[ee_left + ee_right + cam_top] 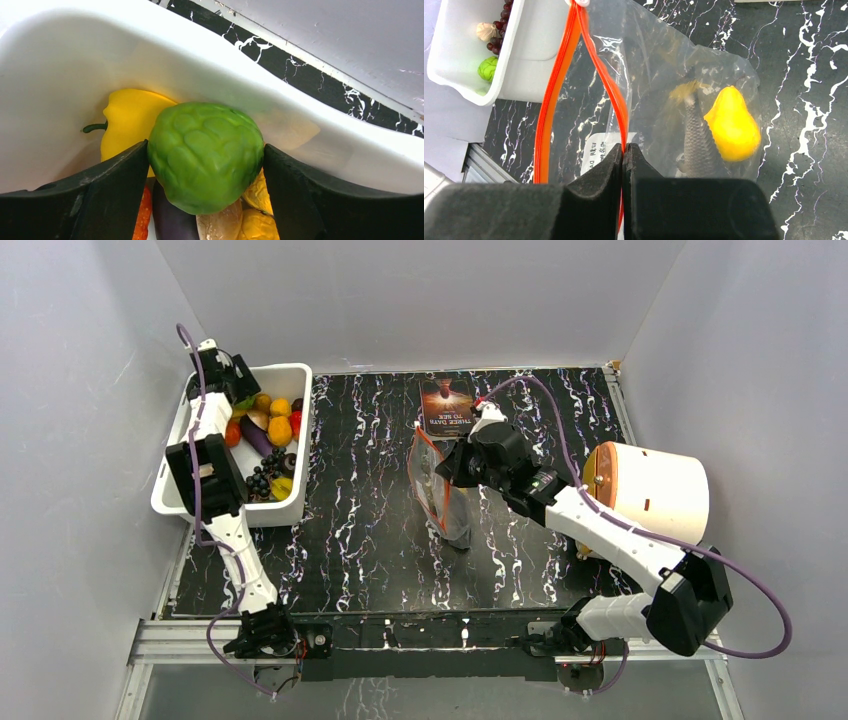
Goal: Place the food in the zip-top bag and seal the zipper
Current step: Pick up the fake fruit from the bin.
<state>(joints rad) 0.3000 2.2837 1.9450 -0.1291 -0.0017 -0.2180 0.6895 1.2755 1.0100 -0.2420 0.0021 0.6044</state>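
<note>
Two grips matter: my left gripper (206, 165) clamps a knobbly green fruit (200, 140) inside the white tub (60, 60) at the table's (370, 540) far-left corner, while my right gripper (624, 155) pinches one lip of the zipper (556, 95), holding the zip-top bag (664, 55) open toward the far edge's middle. That thin pinch could slip and collapse the mouth, or the rounded fruit could squirt free clearing the tub wall. My right arm crowds the opening, and a book (447, 405) lies just beyond.

the tub (283, 510) sits at the table's (370, 530) left, the zip-top bag (432, 478) mid-table (pear (731, 125) and fish (698, 145) inside), book (446, 406) behind.
</note>
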